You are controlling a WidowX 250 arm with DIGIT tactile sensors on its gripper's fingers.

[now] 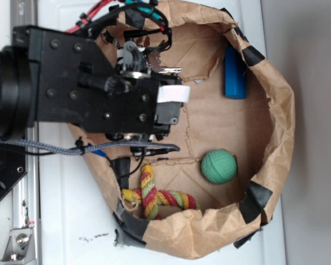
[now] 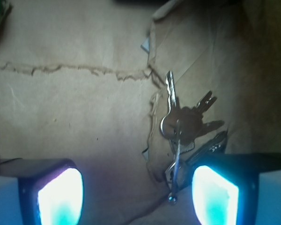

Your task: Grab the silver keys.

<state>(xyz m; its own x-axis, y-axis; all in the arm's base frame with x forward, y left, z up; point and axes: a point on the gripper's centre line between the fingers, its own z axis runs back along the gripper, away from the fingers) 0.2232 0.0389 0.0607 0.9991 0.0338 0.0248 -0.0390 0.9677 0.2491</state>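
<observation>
While the gripper [image 2: 138,197] hangs with fingers [image 2: 61,197] spread, the silver keys [image 2: 187,129] lie on the brown paper [image 2: 75,112] (fanned out), just beside the right-hand finger.

The silver keys [image 2: 189,129] are a small bunch of thin grey metal keys joined on a ring, fanned out flat on torn brown paper. One long key points up and away from the ring, shorter ones spread to the right, and another runs down toward the lower edge of the wrist view. In the exterior view the bunch [image 1: 168,70] shows only partly, glinting beside the black arm
</observation>
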